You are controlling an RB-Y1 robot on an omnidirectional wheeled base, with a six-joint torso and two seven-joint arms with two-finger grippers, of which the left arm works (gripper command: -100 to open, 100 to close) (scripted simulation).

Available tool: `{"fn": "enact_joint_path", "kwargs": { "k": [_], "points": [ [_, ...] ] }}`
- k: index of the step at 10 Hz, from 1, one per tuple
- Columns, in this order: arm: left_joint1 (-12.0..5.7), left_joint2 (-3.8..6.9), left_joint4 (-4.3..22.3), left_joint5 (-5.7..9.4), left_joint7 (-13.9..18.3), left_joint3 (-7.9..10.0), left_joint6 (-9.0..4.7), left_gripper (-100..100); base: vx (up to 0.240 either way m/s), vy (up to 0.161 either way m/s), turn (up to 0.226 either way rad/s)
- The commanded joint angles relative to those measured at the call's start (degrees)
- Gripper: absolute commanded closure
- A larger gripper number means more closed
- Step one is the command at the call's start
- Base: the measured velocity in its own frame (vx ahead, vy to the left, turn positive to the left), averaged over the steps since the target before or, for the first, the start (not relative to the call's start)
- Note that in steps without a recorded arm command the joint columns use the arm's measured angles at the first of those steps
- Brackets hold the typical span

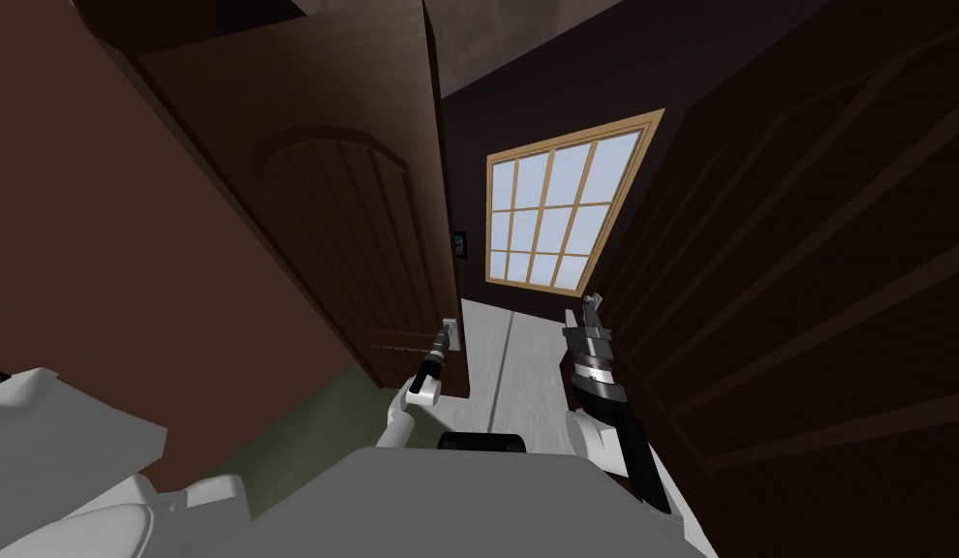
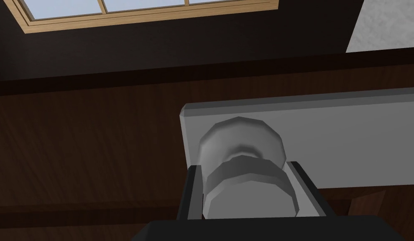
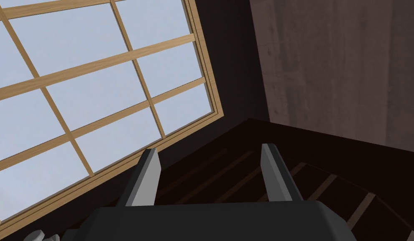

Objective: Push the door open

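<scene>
The dark brown wooden door [image 1: 352, 223] with an arched raised panel stands ahead and to the left in the head view. Its free edge runs down to the light grey floor [image 1: 507, 358]. A round grey knob [image 2: 241, 144] sits on a flat grey rectangular plate [image 2: 348, 138] fixed near that free edge, low on the door.

The left pincer [image 2: 247, 180] is at the knob. Its two fingers [image 2: 295, 184] lie against opposite sides of the knob, drawn in narrow and gripping it. The left forearm reaches up from the chest toward the door edge.

The right pincer [image 3: 210, 161] is raised in free air to the right of the door edge, just beside a second dark ribbed door. Its fingers stand wide apart and hold nothing.

Past the door edge, a window [image 1: 563, 208] with a light wooden frame and a grid of panes is set in a dark wall.
</scene>
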Motion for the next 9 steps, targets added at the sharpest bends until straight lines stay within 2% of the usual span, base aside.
{"fn": "enact_joint_path", "kwargs": {
  "k": [1, 5, 9],
  "points": [
    [-0.16, 0.55, 0.2, 0.10, -0.2, 0.90, 0.00, 100, 0.098, -0.048, 0.037],
    [-0.52, 1.39, 0.6, 0.34, -0.6, 2.87, 0.01, 100, 0.158, -0.068, 0.049],
    [-1.01, 2.08, 1.1, 0.65, -1.1, 5.59, 0.01, 100, 0.187, -0.093, 0.068]
  ]
}}
